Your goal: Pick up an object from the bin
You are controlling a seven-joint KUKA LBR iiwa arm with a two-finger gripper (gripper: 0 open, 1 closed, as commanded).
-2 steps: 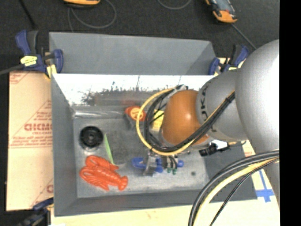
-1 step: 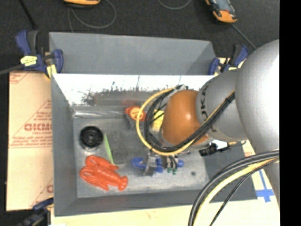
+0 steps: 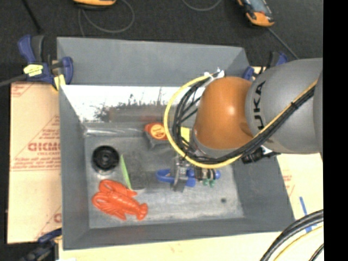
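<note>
Gripper [image 3: 179,179] over one blue piece [image 3: 163,174]

Bare bin floor [image 3: 179,204] front right, red lobster [image 3: 118,200] and black disc [image 3: 105,157] crowding left side

The arm [image 3: 288,107] is a thick, rounded link in smooth light grey, with dark block letters "UKA" [image 3: 258,106] running down its side. At its end sits a glossy orange dome cover [image 3: 220,116]. A bundle of black cables [image 3: 182,105] loops round the cover's left side. A yellow cable [image 3: 169,125] runs alongside it, passes under the cover and goes up across the grey link. More black and yellow cabling [image 3: 296,231] curves through the lower right corner.
</note>
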